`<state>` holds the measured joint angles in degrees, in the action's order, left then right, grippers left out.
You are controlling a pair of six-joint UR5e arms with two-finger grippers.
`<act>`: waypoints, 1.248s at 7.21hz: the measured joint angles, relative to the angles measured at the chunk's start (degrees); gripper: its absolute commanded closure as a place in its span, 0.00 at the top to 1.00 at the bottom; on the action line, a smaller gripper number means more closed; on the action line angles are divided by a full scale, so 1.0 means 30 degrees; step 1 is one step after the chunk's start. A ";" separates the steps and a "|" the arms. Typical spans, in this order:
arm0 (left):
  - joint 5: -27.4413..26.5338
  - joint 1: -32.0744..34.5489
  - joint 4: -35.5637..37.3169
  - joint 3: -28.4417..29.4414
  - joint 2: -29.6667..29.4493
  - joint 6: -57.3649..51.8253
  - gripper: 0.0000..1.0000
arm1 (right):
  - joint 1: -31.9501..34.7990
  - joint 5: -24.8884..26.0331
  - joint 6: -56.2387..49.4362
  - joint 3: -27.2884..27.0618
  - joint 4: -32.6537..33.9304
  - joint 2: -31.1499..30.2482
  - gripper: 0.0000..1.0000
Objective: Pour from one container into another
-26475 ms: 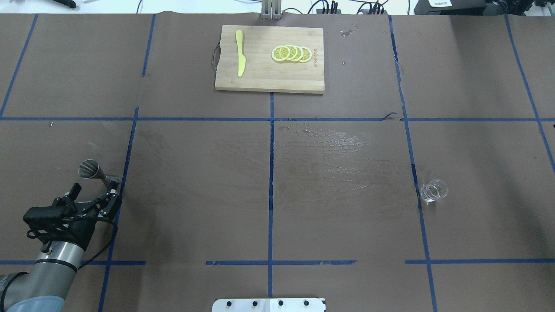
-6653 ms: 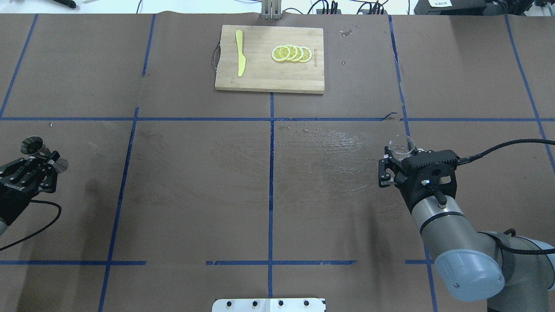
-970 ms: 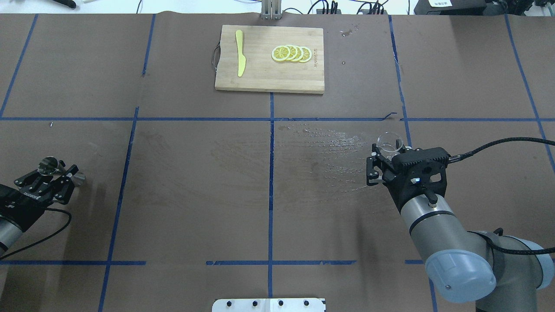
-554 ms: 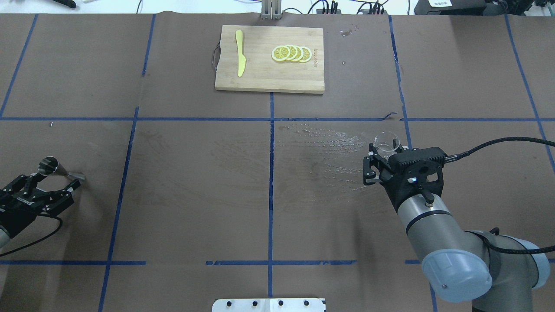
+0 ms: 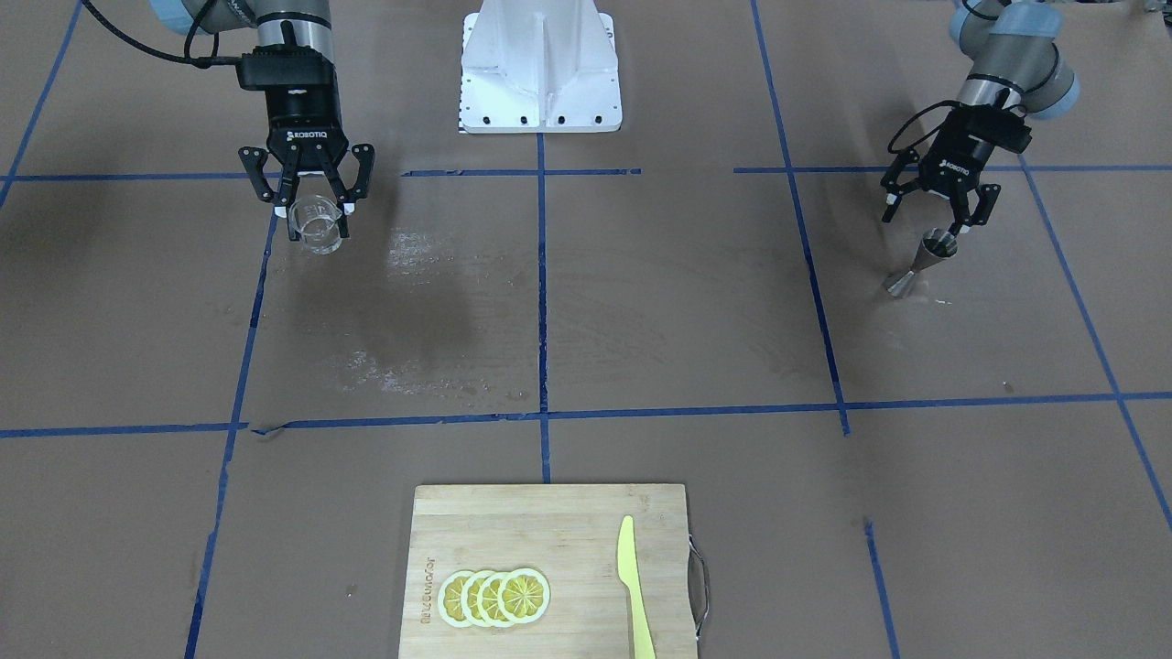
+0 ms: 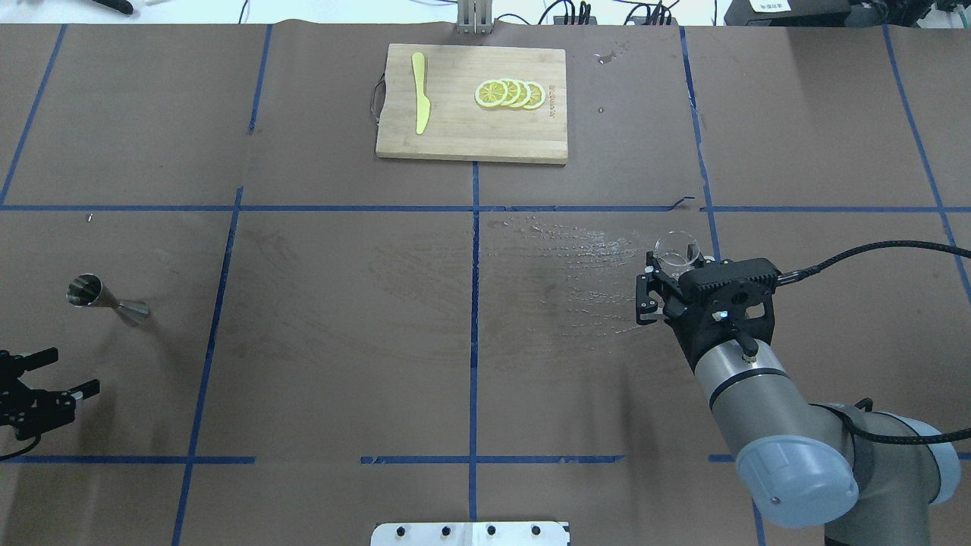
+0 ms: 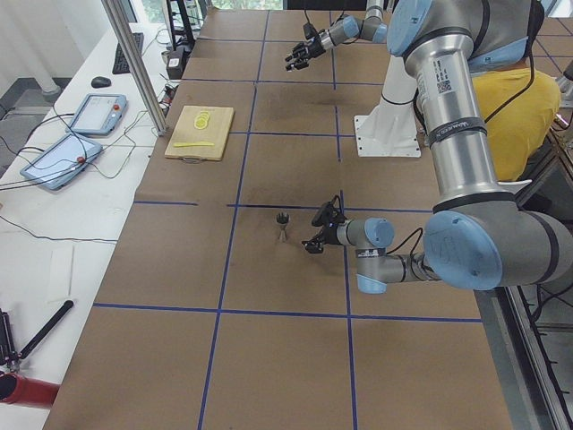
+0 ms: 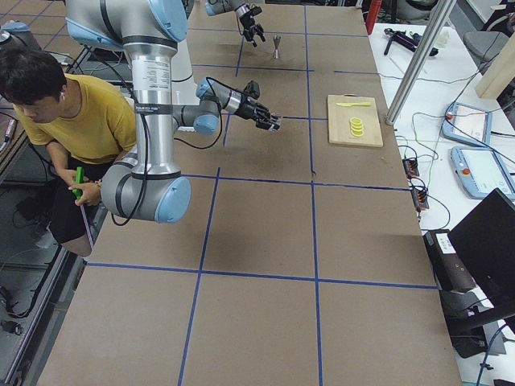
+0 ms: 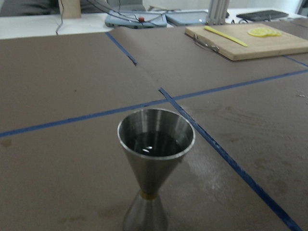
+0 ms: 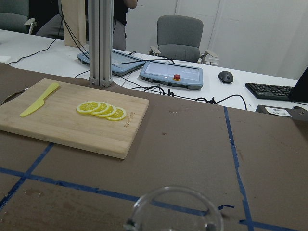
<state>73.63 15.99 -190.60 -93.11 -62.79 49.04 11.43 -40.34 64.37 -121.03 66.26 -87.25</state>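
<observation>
The steel jigger (image 6: pixel 102 297) stands upright on the brown table at the left, free of any grip. Dark liquid shows in its top cup (image 9: pixel 155 143) in the left wrist view. My left gripper (image 6: pixel 74 370) is open with nothing between its fingers, on the robot's side of the jigger; in the front-facing view the left gripper (image 5: pixel 929 222) sits just behind the jigger (image 5: pixel 920 264). My right gripper (image 6: pixel 675 267) is shut on the clear glass beaker (image 6: pixel 677 252), held upright above the table at the right. The beaker's rim (image 10: pixel 175 211) fills the bottom of the right wrist view.
A wooden cutting board (image 6: pixel 455 140) with a yellow knife (image 6: pixel 419 95) and lemon slices (image 6: pixel 510 93) lies at the far middle. A wet patch (image 6: pixel 576 243) marks the table left of the beaker. The robot's white base (image 5: pixel 540 64) is at the near middle edge.
My left gripper has opened, let go of the jigger and drawn back toward the robot; the jigger stays standing. The right gripper has moved across and picked up the beaker.
</observation>
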 measured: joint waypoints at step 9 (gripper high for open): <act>1.5165 1.9981 1.4913 0.1546 -0.5591 -1.2663 1.00 | -0.0762 0.2669 0.2792 0.5486 -0.8784 -0.3661 0.13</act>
<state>119.13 75.93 -145.86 -88.47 -79.56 11.05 9.14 -32.33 72.74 -104.57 39.91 -98.23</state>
